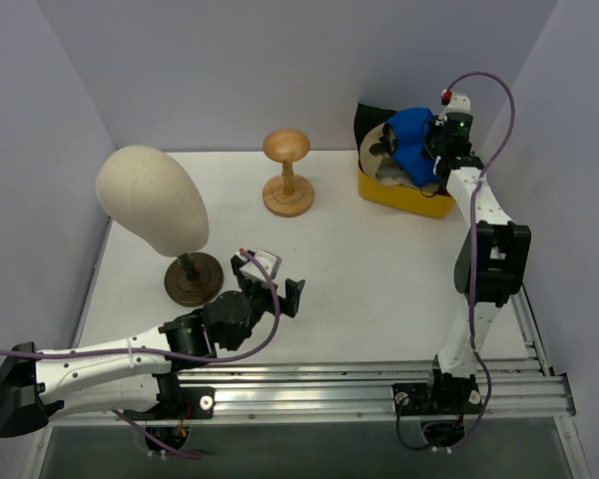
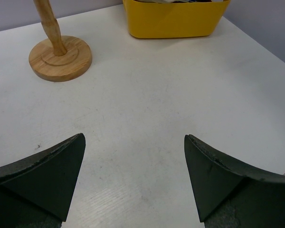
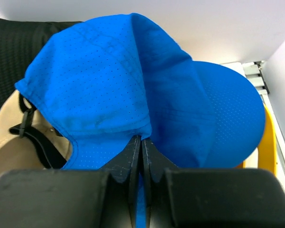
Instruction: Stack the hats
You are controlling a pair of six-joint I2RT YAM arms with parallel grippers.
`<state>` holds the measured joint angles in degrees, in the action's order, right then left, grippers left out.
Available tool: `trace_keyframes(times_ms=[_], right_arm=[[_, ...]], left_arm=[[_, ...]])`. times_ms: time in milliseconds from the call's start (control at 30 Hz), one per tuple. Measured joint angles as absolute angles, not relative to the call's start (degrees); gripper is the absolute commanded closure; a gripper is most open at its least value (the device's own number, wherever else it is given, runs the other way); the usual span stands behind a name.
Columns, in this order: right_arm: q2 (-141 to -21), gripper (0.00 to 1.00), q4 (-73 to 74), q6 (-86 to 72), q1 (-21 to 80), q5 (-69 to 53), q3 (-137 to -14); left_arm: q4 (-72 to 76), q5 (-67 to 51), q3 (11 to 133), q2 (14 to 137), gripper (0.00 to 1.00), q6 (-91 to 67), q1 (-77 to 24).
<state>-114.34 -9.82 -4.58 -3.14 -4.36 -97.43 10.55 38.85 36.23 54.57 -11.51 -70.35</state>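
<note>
My right claw (image 3: 141, 141) pinches shut on a fold of the blue cap (image 3: 109, 80) atop the bin (image 1: 404, 195), far right, a thin grip for lifting it out. My left claw (image 2: 134, 142) hangs wide open, empty.

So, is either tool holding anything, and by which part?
The right tool pinches the blue cap by a fold of its crown; the left tool holds nothing.

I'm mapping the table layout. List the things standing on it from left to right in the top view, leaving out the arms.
mannequin head → wooden stand → yellow bin. The blue cap overlaps the bin, so it is left out.
</note>
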Motion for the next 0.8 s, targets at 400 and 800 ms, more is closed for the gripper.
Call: trace_keyframes(times_ms=[400,800], right_arm=[[-111.61,1.0,-5.37,-0.78,8.19,0.99,-105.01],[-108.95,1.0,-4.91,1.17,15.55,5.61,-112.31]], left_arm=[[10.33,42.0,36.23,54.22,0.06,-11.55,-70.35],[10.61,48.29,33.52,43.59,0.05,-11.99,-70.35]])
